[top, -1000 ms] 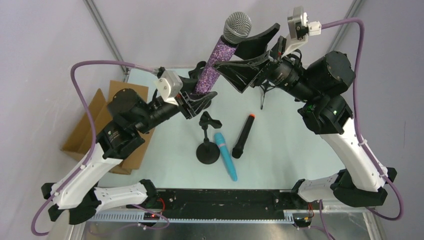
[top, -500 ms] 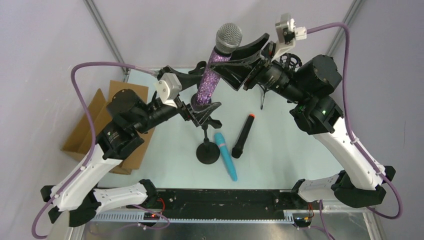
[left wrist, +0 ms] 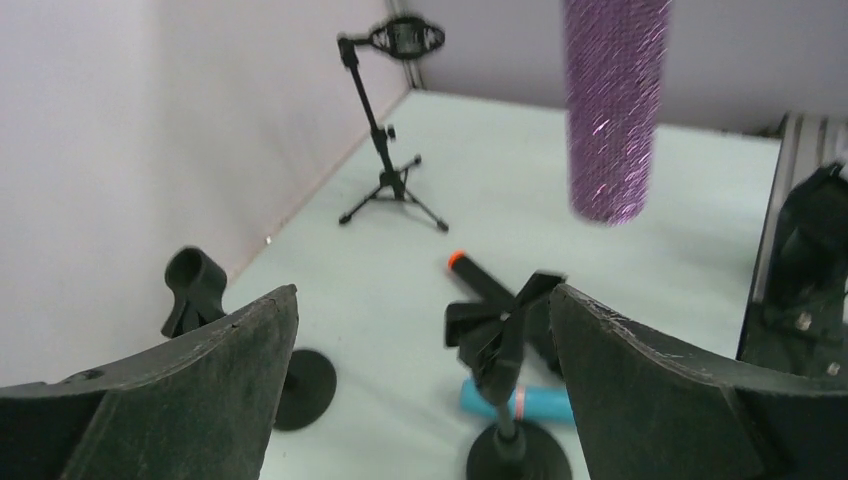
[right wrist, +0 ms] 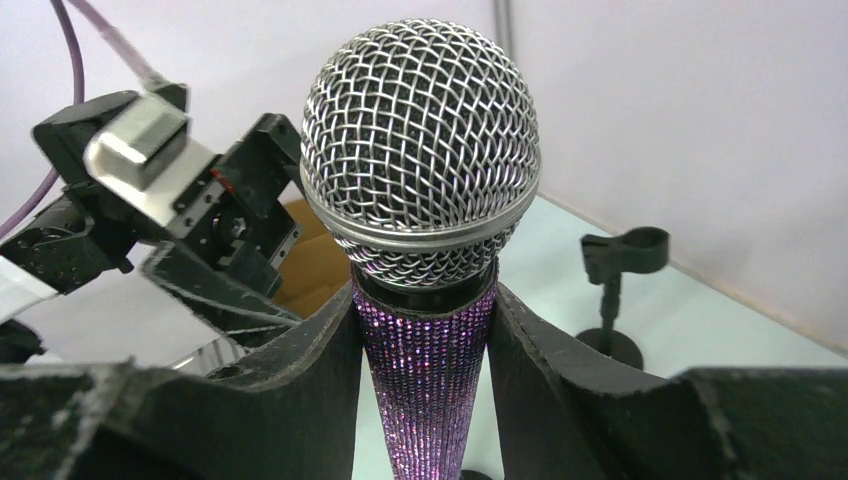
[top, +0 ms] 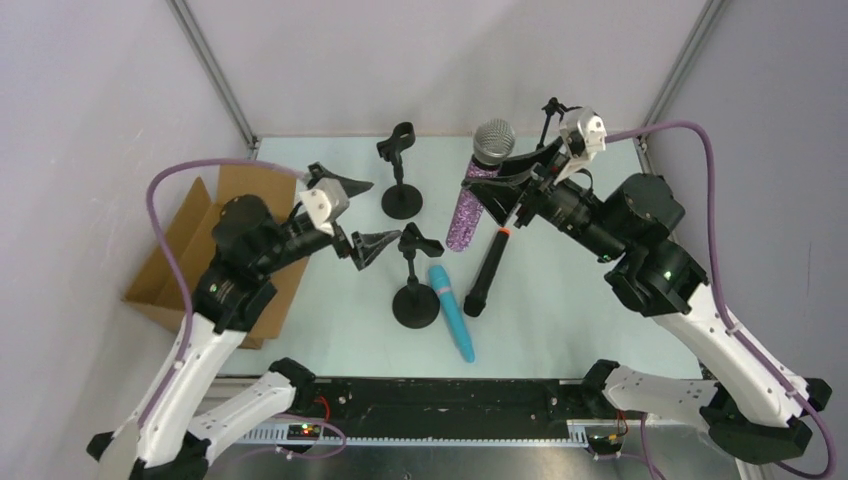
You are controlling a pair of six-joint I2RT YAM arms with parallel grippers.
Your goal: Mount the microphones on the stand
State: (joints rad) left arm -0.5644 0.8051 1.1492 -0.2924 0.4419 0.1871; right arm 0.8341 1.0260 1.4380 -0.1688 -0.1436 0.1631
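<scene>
The purple glitter microphone (top: 468, 212) with its silver mesh head (right wrist: 420, 150) hangs upright above the table. My right gripper (top: 492, 186) is shut on its body just below the head. My left gripper (top: 362, 215) stands open and holds nothing, to the left of the near round-base stand (top: 415, 305), whose clip (left wrist: 505, 325) shows between its fingers. The black microphone (top: 487, 270) with the orange-red end and the light blue microphone (top: 452, 312) lie on the table beside that stand. The purple body (left wrist: 613, 110) hangs well beyond the left fingers.
A second round-base stand (top: 401, 190) is at the back. A thin tripod stand (left wrist: 390, 150) is at the far corner, partly hidden behind the right arm in the top view. A cardboard box (top: 180, 260) sits off the table's left edge.
My left gripper opened, let go of the purple microphone and drew back to the left and down. My right gripper shut on the microphone and lowered it over the table.
</scene>
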